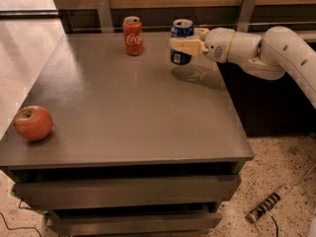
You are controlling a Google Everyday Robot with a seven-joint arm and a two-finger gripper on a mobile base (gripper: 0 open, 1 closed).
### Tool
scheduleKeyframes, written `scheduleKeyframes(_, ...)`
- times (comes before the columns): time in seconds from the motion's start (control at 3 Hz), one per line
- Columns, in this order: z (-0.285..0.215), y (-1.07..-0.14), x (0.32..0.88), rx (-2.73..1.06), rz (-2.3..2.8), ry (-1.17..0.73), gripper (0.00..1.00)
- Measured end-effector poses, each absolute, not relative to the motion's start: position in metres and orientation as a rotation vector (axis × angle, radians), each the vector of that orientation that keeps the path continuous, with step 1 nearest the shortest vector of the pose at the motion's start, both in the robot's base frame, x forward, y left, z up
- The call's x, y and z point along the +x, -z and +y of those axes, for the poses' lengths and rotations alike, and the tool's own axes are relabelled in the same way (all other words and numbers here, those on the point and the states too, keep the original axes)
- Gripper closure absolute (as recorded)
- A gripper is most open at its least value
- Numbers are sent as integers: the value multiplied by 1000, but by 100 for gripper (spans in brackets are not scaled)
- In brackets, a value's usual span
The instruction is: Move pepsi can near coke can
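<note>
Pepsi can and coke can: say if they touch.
Apart. The camera view shows bare table between the coke can and the pepsi can, gripped by the hand near the table's back edge.

We find the cream two-finger gripper (180,43) above the far right of the grey metal drawer cabinet (123,191), clasped around the dark blue aluminium pepsi can (180,58). Its near finger (187,46) covers the can's middle band, and the far finger is hidden behind the can. We cannot read the can's small white print. The white robot arm (276,48) runs off the right edge. The cabinet's base is cut off below, and the grey power strip (266,209) has a cable that leaves the view at the right.
</note>
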State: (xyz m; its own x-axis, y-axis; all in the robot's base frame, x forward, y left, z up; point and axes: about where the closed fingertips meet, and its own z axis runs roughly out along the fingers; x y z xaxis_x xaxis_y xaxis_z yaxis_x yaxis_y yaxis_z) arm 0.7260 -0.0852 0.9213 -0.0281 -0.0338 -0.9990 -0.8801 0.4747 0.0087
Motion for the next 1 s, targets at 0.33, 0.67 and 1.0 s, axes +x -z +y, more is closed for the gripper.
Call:
scheduleKeyframes(0.33, -74, -917, 737, -870, 1462, -829, 100)
scheduleKeyframes(0.67, -59, -907, 759, -894, 1482, -834, 100)
scheduleKeyframes(1.0, -38, -899, 794, -897, 1464, -853, 100)
